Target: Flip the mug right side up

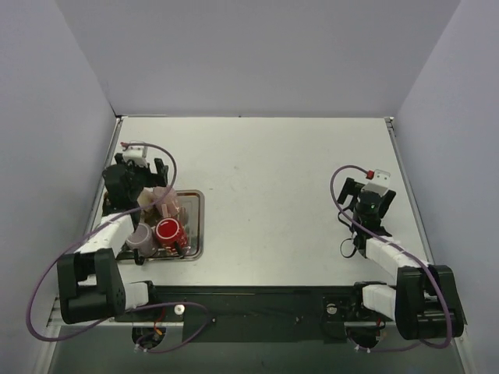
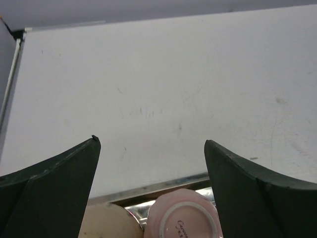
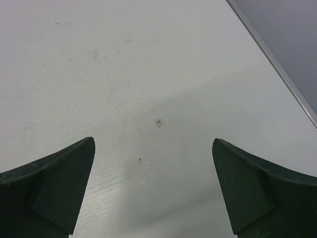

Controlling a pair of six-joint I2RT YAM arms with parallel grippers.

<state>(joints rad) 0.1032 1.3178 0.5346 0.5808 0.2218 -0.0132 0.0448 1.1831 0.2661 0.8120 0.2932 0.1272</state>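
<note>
1. Step in hand: approach. No grasp has been made.

2. Left pincer (image 2: 151, 144): fingers wide apart, nothing between them. It hangs over the tray (image 1: 196, 226) at 9 o'clock on the tabletop (image 1: 273, 164).

3. Right pincer (image 3: 153, 141): fingers wide apart, empty. It stands at 3 o'clock over bare tabletop, well apart from the tray.

4. Mug (image 2: 185, 220): pink, in the tray, base ring and printed mark facing up in my left wrist view. I judge it upside down. It sits just below my left fingertips, towards 5 o'clock in that view.

5. Neighbours: a cream cup (image 2: 109, 222) is just beside the mug at its 9 o'clock. A red mug (image 1: 169, 231) lies at its 6 o'clock in the top view. Whether either touches the mug, I cannot tell.

6. Next move, as I judge it: bring the left pincer down and back until the mug's wall lies between the fingers, close, lift clear of the tray, then roll the wrist half a turn. The crowding leaves little room for a finger.
</note>
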